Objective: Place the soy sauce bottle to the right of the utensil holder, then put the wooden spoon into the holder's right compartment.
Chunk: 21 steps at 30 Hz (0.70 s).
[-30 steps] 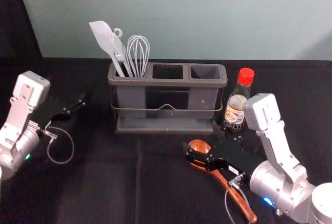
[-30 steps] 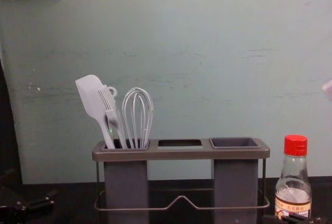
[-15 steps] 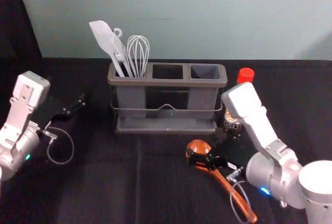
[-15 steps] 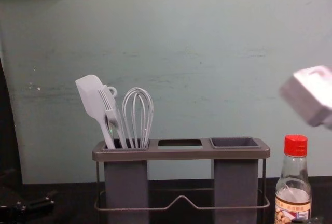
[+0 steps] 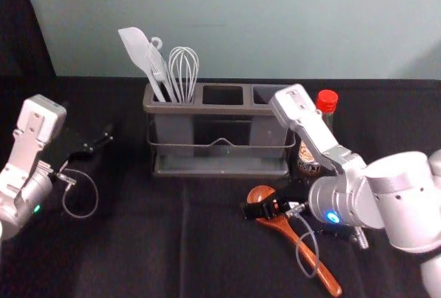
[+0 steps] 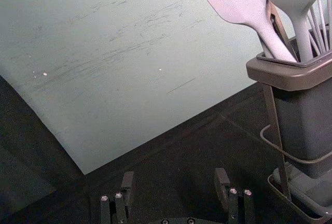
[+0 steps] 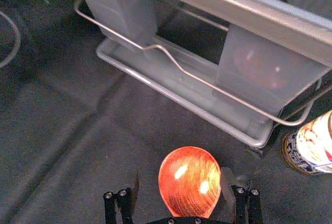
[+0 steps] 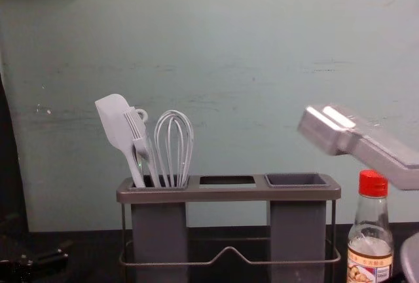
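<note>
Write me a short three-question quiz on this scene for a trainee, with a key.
1. True or false: the soy sauce bottle stands to the right of the utensil holder.
2. Which of its compartments holds the whisk? a) left b) middle c) right
3. Fill in: in the right wrist view, the wooden spoon's ____ shows between the fingers of the right claw.

Key: 1. true; 2. a, the left compartment; 3. bowl.

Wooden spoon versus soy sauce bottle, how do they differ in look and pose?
The wooden spoon lies down, while the soy sauce bottle stands upright. The spoon is reddish-brown with a rounded bowl; the bottle is clear glass with a red cap and a printed label. Both are outside the utensil holder.
</note>
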Motion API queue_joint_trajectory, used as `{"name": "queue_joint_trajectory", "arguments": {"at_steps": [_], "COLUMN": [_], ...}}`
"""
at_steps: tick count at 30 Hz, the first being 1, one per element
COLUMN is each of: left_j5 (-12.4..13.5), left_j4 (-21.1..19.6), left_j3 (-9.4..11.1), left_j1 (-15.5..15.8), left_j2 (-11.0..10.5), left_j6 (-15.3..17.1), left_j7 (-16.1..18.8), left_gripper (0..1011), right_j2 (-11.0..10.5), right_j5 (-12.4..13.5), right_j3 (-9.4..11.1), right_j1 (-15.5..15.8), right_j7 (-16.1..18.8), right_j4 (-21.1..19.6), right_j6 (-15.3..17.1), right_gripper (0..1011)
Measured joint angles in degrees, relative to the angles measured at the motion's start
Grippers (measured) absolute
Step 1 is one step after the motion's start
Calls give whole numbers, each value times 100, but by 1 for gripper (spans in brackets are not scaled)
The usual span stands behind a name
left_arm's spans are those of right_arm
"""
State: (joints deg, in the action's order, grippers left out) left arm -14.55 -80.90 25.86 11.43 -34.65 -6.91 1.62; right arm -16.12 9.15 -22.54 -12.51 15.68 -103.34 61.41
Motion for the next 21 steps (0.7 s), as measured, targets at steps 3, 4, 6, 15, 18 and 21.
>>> {"name": "queue_joint_trajectory", "arguments": {"at_steps": [3, 4, 6, 15, 18, 21], "left_j5": [0, 0, 0, 0, 0, 0], "left_j4": [0, 0, 0, 0, 0, 0], "left_j3": [0, 0, 0, 0, 0, 0], "left_j1": [0, 0, 0, 0, 0, 0], "left_j2": [0, 0, 0, 0, 0, 0], "left_j6": [0, 0, 0, 0, 0, 0], "left_j7": [0, 0, 0, 0, 0, 0], "left_gripper": [1000, 1000, 1000, 1000, 1000, 1000], "right_j2": [118, 178, 226, 319, 316, 310], "right_j5": [-135, -237, -324, -544, -547, -554], "right_j3": [-93, -140, -172, -268, -268, -269], "right_j1": [-170, -219, -252, -337, -337, -337], "right_j7": [-100, -200, -284, -339, -276, -202], "right_j4": [131, 166, 190, 331, 343, 364], "right_j6": [311, 442, 539, 795, 787, 761], "right_gripper": [1004, 1004, 1004, 1004, 1004, 1004]}}
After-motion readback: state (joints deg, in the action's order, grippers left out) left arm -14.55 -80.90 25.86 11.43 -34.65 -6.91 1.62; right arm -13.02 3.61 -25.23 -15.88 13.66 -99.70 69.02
